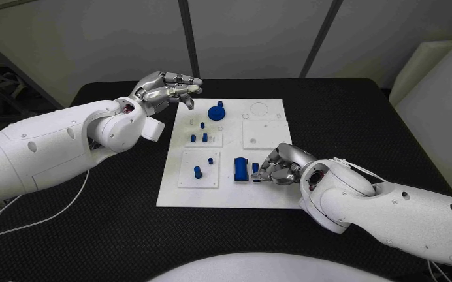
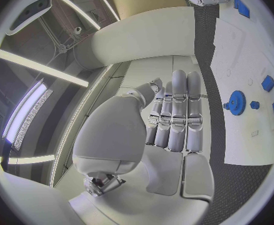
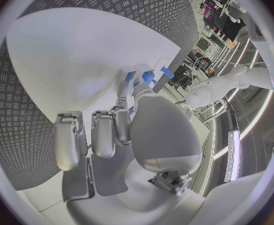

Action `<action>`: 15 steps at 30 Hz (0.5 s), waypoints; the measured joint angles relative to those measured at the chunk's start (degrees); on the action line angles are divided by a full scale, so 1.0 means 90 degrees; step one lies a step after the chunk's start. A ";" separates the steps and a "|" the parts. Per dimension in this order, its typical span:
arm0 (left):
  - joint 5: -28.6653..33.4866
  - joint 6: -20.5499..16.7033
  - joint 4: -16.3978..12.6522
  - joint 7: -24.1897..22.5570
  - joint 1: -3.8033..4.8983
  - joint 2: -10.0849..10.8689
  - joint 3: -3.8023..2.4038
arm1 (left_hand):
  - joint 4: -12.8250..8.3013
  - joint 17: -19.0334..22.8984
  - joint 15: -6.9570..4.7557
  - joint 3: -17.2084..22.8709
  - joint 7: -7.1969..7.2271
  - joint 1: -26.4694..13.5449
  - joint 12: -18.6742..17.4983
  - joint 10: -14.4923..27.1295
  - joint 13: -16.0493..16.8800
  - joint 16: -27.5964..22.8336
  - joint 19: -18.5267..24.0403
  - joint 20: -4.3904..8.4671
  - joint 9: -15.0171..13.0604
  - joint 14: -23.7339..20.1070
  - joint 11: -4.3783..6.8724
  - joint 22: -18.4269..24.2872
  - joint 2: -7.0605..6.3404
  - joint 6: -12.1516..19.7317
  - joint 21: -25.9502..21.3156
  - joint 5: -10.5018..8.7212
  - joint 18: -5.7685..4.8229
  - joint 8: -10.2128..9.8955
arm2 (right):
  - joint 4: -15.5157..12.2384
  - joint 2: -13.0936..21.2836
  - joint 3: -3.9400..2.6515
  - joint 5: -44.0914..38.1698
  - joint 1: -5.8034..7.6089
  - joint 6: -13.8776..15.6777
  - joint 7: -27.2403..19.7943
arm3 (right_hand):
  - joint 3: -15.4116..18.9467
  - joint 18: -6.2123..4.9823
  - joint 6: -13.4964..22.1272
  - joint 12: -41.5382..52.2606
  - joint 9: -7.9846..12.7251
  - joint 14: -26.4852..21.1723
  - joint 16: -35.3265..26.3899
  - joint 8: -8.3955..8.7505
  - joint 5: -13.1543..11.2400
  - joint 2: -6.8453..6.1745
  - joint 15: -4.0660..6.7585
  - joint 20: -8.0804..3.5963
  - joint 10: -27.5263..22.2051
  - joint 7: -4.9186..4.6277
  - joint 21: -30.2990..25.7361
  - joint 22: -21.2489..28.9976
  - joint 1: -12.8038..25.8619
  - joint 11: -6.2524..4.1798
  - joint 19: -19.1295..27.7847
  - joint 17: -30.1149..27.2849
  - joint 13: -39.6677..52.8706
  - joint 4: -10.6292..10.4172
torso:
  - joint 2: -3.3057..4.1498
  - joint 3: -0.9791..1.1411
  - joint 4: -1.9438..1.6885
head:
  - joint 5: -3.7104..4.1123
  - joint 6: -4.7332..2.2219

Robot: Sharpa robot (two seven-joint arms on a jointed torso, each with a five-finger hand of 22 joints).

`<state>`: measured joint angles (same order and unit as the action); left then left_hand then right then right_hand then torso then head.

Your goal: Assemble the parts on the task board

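Note:
The white task board (image 1: 226, 190) lies mid-table. On it are a blue gear (image 1: 217, 112), several small blue pegs (image 1: 198, 138) standing in its inset plates, and a blue block (image 1: 241, 169). My right hand (image 1: 279, 164) hovers over the board's near right part, closed over a small blue part (image 1: 255, 168) right beside the block. In the right wrist view that part (image 3: 148, 77) sits at the fingertips. My left hand (image 1: 168, 89) hovers over the board's far left corner, its fingers (image 2: 177, 115) curled in on nothing; the gear (image 2: 236, 102) lies off to its side.
One pale square inset plate sits on the board's right half, with a ring outline (image 1: 260, 108) behind it. A cable (image 1: 57, 210) trails over the black table at the near left. A white panel (image 1: 424, 79) stands at the table's right edge.

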<state>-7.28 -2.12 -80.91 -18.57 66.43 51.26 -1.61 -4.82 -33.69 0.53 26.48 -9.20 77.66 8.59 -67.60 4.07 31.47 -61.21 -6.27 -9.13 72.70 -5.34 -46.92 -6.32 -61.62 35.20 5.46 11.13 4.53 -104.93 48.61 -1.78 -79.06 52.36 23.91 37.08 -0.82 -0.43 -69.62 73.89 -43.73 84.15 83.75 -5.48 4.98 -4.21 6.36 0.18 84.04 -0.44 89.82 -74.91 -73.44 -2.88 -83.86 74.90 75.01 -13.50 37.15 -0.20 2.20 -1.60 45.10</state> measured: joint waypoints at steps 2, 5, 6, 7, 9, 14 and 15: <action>0.0000 0.0000 0.0002 0.0000 0.0000 0.0000 0.0000 | 0.0000 0.0000 0.0000 0.0000 0.0000 0.0000 0.0000 0.0000 0.0000 0.0000 0.0000 0.0000 0.0000 0.0000 0.0000 0.0000 0.0000 0.0000 0.0000 0.0000 0.0001 0.0000 | 0.0027 -0.0006 0.0000 -0.0020 0.0000 -0.0017 0.0000 | 0.0000 0.0000 0.0000 0.0000 -0.0011 0.0000 0.0000 0.0000 0.0000 0.0034 0.0000 0.0000 0.0000 0.0000 0.0000 0.0000 -0.0034 0.0000 0.0000 0.0000 0.0001 0.0000 | 0.0000 -0.0001 0.0000 | -0.0002 -0.0008; 0.0000 0.0001 0.0004 0.0000 0.0000 -0.0001 0.0000 | 0.0000 0.0000 0.0000 0.0000 0.0000 0.0000 0.0000 0.0000 0.0000 0.0000 0.0000 0.0000 0.0000 0.0000 0.0000 0.0000 0.0000 0.0000 0.0000 0.0000 0.0001 0.0000 | 0.0063 -0.0010 0.0000 -0.0061 -0.0001 -0.0048 0.0000 | 0.0002 0.0000 0.0000 0.0000 -0.0033 0.0000 0.0000 0.0000 0.0000 0.0069 0.0000 0.0000 0.0000 0.0000 0.0000 0.0000 -0.0071 0.0000 0.0000 0.0000 0.0008 0.0037 | 0.0001 -0.0002 0.0000 | -0.0004 -0.0013; 0.0000 0.0002 0.0005 0.0000 0.0000 -0.0003 0.0000 | 0.0000 0.0000 0.0000 0.0000 0.0000 0.0000 0.0000 0.0000 0.0000 0.0000 0.0000 0.0000 0.0000 0.0000 0.0000 0.0000 0.0000 0.0000 0.0000 0.0000 0.0001 0.0000 | 0.0072 -0.0011 0.0000 -0.0074 -0.0001 -0.0057 0.0000 | 0.0005 0.0000 0.0000 0.0000 -0.0042 0.0000 0.0000 0.0000 0.0000 0.0070 0.0000 0.0000 0.0000 0.0000 0.0000 0.0000 -0.0115 0.0000 0.0000 0.0000 0.0010 0.0071 | 0.0001 -0.0002 0.0001 | -0.0004 -0.0015; 0.0000 0.0002 0.0006 0.0000 0.0000 -0.0003 0.0000 | 0.0000 0.0000 0.0000 0.0000 0.0000 0.0000 0.0000 0.0000 0.0000 0.0000 0.0000 0.0000 0.0000 0.0000 0.0000 0.0000 0.0000 0.0000 0.0000 0.0000 0.0001 0.0000 | 0.0080 -0.0011 0.0000 -0.0093 -0.0001 -0.0070 0.0000 | 0.0002 0.0000 0.0000 0.0001 -0.0052 0.0000 0.0000 0.0000 0.0000 0.0066 0.0000 0.0000 0.0000 0.0000 0.0000 0.0000 -0.0171 0.0000 0.0000 0.0000 0.0009 0.0107 | 0.0001 -0.0002 0.0003 | -0.0004 -0.0016; 0.0000 0.0003 0.0007 0.0000 0.0000 -0.0004 0.0000 | 0.0000 0.0000 0.0000 0.0000 0.0000 0.0000 0.0000 0.0000 0.0000 0.0000 0.0000 0.0000 0.0000 0.0000 0.0000 -0.0001 0.0000 0.0000 0.0000 0.0000 0.0001 0.0000 | 0.0086 -0.0012 0.0000 -0.0121 -0.0001 -0.0087 0.0002 | -0.0011 0.0000 -0.0022 0.0003 -0.0073 0.0000 0.0000 0.0000 0.0000 0.0088 -0.0001 0.0000 -0.0003 0.0022 0.0000 0.0000 -0.0219 -0.0002 0.0000 0.0000 0.0013 0.0172 | 0.0002 -0.0002 0.0007 | -0.0004 -0.0018; 0.0000 0.0003 0.0008 0.0000 0.0000 -0.0005 0.0000 | 0.0000 0.0000 0.0000 0.0000 0.0000 0.0000 0.0000 0.0000 0.0000 0.0000 0.0000 0.0000 0.0000 0.0000 0.0000 -0.0001 0.0000 0.0000 0.0000 0.0000 0.0000 0.0000 | 0.0085 -0.0021 -0.0009 -0.0199 0.0004 -0.0119 -0.0004 | -0.0045 0.0000 -0.0023 0.0041 -0.0106 -0.0023 0.0000 0.0004 -0.0004 0.0078 0.0022 -0.0023 -0.0001 0.0022 0.0000 0.0000 -0.0423 -0.0047 -0.0023 0.0000 0.0018 0.0368 | 0.0004 -0.0002 0.0007 | 0.0006 -0.0014; 0.0000 0.0003 0.0009 0.0000 0.0000 -0.0006 0.0000 | 0.0000 0.0000 0.0000 0.0000 0.0000 0.0000 0.0000 0.0000 0.0000 0.0000 0.0000 0.0000 0.0000 0.0000 0.0000 -0.0001 0.0000 0.0000 0.0000 0.0000 0.0000 0.0000 | 0.0082 -0.0022 -0.0009 -0.0212 0.0005 -0.0122 -0.0008 | -0.0050 0.0000 -0.0023 0.0049 -0.0106 -0.0023 0.0000 0.0025 -0.0004 0.0070 0.0022 -0.0023 -0.0001 0.0022 0.0000 0.0000 -0.0471 -0.0047 -0.0023 0.0000 0.0022 0.0410 | 0.0004 -0.0002 0.0007 | 0.0007 -0.0010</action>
<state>-7.28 -2.09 -80.83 -18.57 66.43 51.21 -1.61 -4.82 -33.69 0.53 26.48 -9.20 77.66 8.59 -67.60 4.07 31.47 -61.21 -6.27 -9.13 72.70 -5.34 -46.93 -6.32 -61.62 35.20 5.46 11.13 4.53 -104.19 48.41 -1.86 -80.97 52.41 22.81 37.01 -1.27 -0.43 -69.82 74.33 -44.69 83.94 83.75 -5.25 4.95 -3.57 6.55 -0.03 84.03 -0.24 89.82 -74.91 -77.68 -3.30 -84.07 74.90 75.21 -9.81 37.19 -0.23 2.27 -1.54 45.02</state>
